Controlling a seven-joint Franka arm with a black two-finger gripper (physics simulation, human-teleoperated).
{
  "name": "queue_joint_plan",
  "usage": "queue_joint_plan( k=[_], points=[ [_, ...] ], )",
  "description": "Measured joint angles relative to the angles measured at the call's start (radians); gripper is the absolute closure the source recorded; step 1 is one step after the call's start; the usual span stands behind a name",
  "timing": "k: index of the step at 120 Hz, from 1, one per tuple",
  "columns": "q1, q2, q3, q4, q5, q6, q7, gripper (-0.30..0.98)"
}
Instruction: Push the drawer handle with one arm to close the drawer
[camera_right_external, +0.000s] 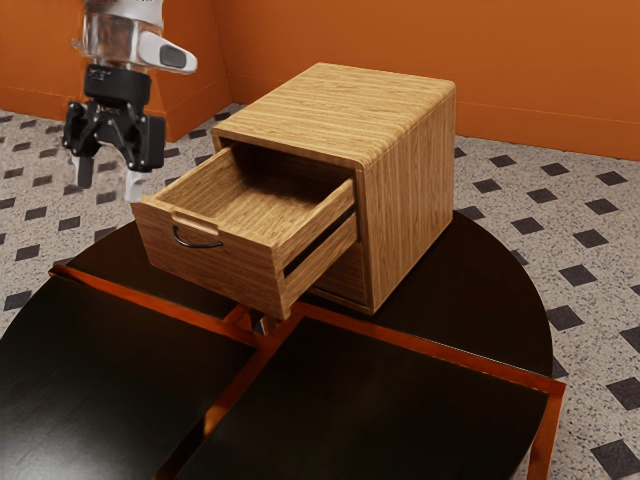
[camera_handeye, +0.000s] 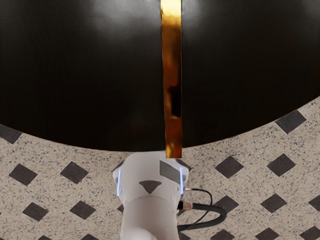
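The wooden cabinet (camera_right_external: 410, 180) stands on the round, dark tabletop (camera_right_external: 490, 290), with orange-brown strips (camera_right_external: 430, 346) crossing the surface in front of it and below its drawer. An orange wall (camera_right_external: 520, 80) rises behind the cabinet, and the speckled floor (camera_right_external: 515, 178) with dark diamonds spreads around the tabletop. The cabinet's upper drawer (camera_right_external: 205, 265) is pulled well out, its front jutting over the tabletop and its thin dark handle (camera_right_external: 201, 246) curving across that front.

The arm (camera_right_external: 120, 18) comes down at the exterior view's left of the cabinet, its hand upright. The claw (camera_right_external: 109, 181) points downward, its two fingers apart, near the drawer front's upper corner; whether it touches that corner cannot be told. In the wrist view, a white robot base (camera_handeye: 150, 177) sits past the tabletop's edge, with a black cable (camera_handeye: 224, 216) looping beside it.
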Motion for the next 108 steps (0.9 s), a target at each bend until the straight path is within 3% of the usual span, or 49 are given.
queue_joint_plan(
  k=[16, 35, 44, 50, 62, 75, 102, 108],
  points=[
    [-0.004, -0.022, -0.030, -0.078, 0.005, 0.298, -0.019, 0.00],
    [0.004, -0.554, -0.057, -0.681, -0.039, 0.526, -0.059, 0.05],
    [0.005, -0.746, -0.033, -0.901, -0.047, 0.607, -0.075, 0.14],
    [0.006, -0.810, -0.014, -0.974, -0.040, 0.640, -0.084, 0.24],
    [0.006, -0.831, -0.001, -1.019, -0.016, 0.681, -0.096, 0.43],
    [0.005, -0.748, 0.024, -1.036, 0.010, 0.761, -0.091, 0.58],
    [-0.055, -0.703, -0.002, -1.055, 0.043, 0.936, -0.063, 0.72],
    [-0.057, -0.680, 0.028, -1.052, 0.044, 0.971, -0.058, 0.74]
  ],
)
